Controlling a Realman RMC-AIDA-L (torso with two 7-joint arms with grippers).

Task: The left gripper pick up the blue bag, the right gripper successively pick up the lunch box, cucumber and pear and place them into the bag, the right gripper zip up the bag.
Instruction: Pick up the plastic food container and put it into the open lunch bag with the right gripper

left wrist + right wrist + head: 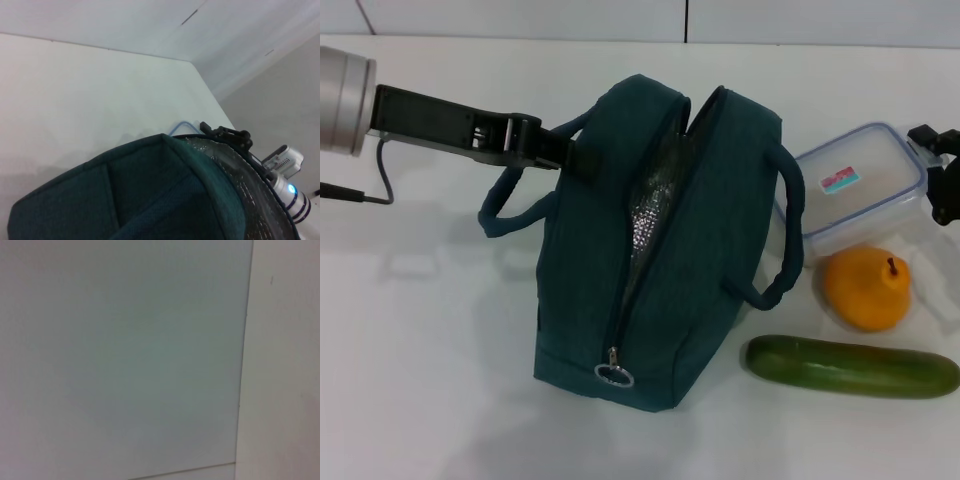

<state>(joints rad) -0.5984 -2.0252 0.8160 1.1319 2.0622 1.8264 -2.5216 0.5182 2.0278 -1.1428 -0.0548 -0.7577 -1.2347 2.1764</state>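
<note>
The blue bag (660, 250) stands in the middle of the table, its zipper undone and the silvery lining showing. My left gripper (582, 157) reaches in from the left and is shut on the bag's left wall near the top, beside one loop handle. The lunch box (855, 185) lies right of the bag. In front of it sit the pear (865, 290) and, nearer still, the cucumber (850, 367). My right gripper (942, 165) is shut on the lunch box's right end. The left wrist view shows the bag (150, 200) close up and the right gripper (227, 135) beyond it.
The zipper's metal ring pull (613, 374) hangs at the bag's near end. A thin cable (382, 185) trails below my left arm. The white table (420, 350) stretches left of and in front of the bag. The right wrist view shows only plain pale surfaces.
</note>
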